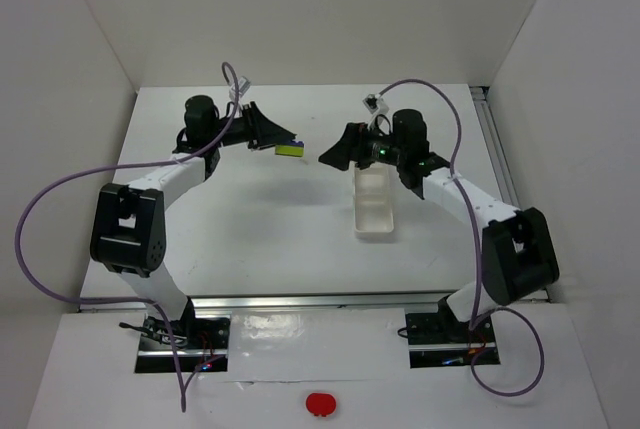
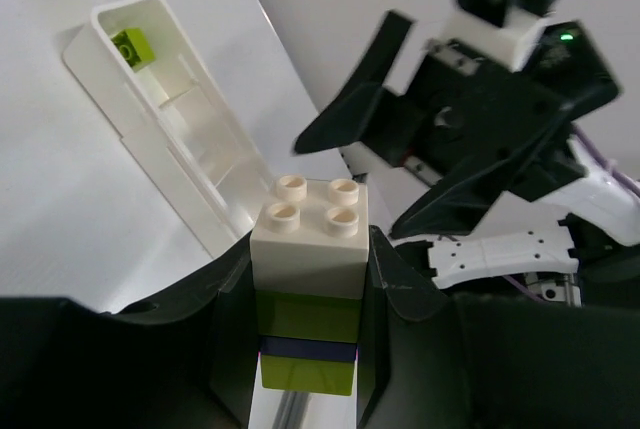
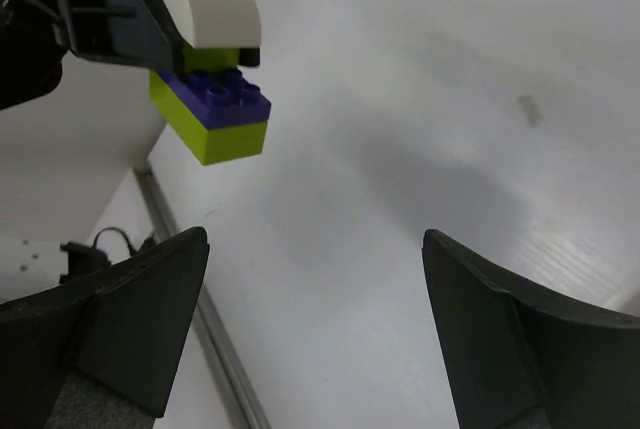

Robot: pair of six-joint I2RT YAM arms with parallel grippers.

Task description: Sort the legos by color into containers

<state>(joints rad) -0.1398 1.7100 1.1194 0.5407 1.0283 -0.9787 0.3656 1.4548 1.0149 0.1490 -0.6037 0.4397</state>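
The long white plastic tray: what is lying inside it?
One small yellow-green plastic brick lies in an end compartment of the tray. The opposite end is empty.

Top view: the lego stack [image 1: 289,150] reads mostly as one yellow-green patch; its layers are too small to tell. The tray [image 1: 375,211] has its far end hidden under the right gripper [image 1: 335,155]; the near end is empty. Left wrist view: the left gripper [image 2: 308,284] covers the stack's lower flanks with its fingers [image 2: 230,339], which also hide the tray's near end. Right wrist view: both right fingers run off the bottom edge.
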